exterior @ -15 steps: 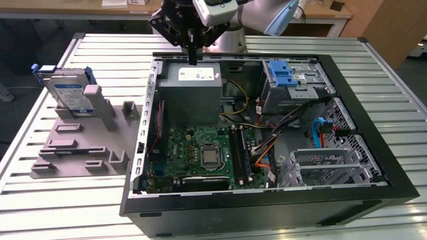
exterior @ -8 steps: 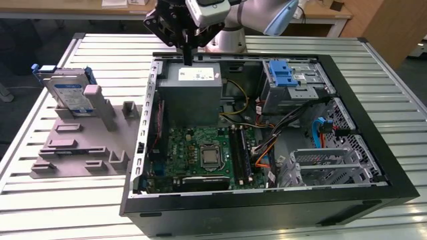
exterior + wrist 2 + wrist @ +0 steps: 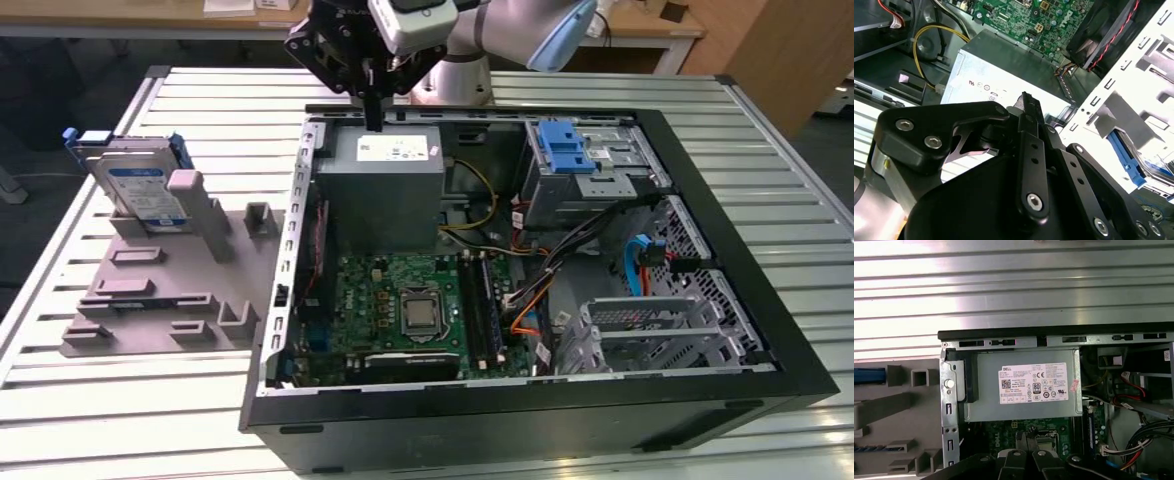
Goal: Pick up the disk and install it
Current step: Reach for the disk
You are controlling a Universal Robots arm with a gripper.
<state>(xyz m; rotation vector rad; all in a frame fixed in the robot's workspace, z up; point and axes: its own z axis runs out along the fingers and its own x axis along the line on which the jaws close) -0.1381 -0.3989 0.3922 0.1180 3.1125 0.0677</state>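
Black jaws, silver screws [image 3: 1035,201], grey arm [image 3: 514,25]

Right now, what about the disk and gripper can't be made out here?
- Lower part of the disk, exterior view: hidden behind posts of the grey holder.
- Whether the gripper touches the grey metal box, exterior view: too small to tell.
- The grey metal box, second wrist view: partly covered by the gripper.

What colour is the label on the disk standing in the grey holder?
Blue and white; the disk shows best in the exterior view.

A slatted metal table [image 3: 134,420] bears an open computer case [image 3: 534,420] and a grey holder plate [image 3: 147,300].
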